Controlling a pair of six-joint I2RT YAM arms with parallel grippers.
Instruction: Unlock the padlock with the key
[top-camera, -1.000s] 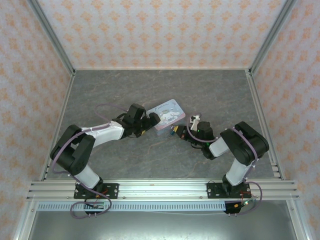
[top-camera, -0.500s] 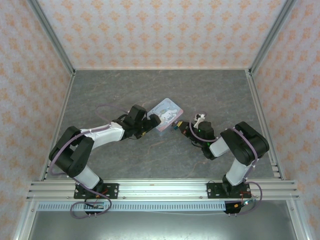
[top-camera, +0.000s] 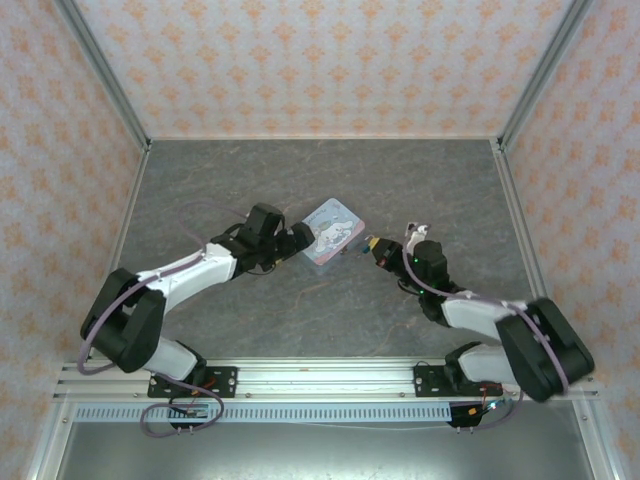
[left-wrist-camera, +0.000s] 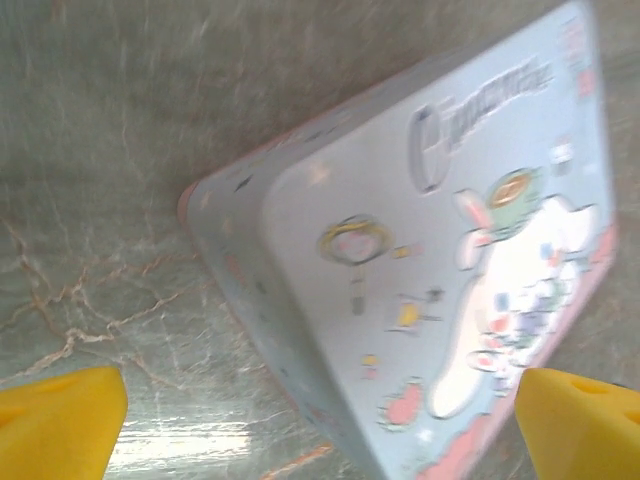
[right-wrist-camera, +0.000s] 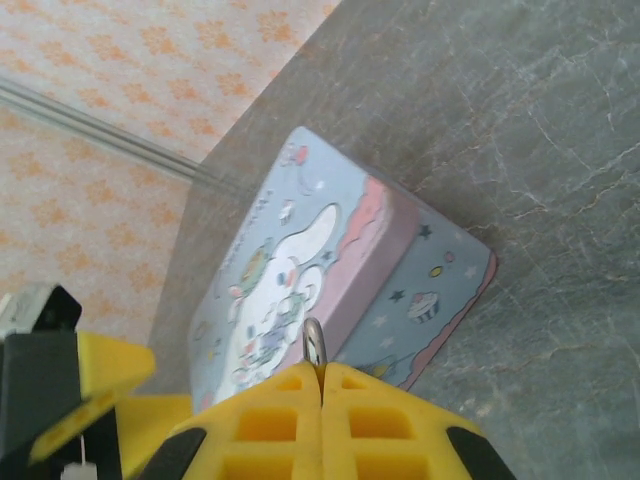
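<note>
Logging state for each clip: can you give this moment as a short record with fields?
left gripper: open, aimed at the tin's side
right gripper: shut on a thin metal key, close to the tin
tin: flat on the table, cartoon lid up, between both grippers
</note>
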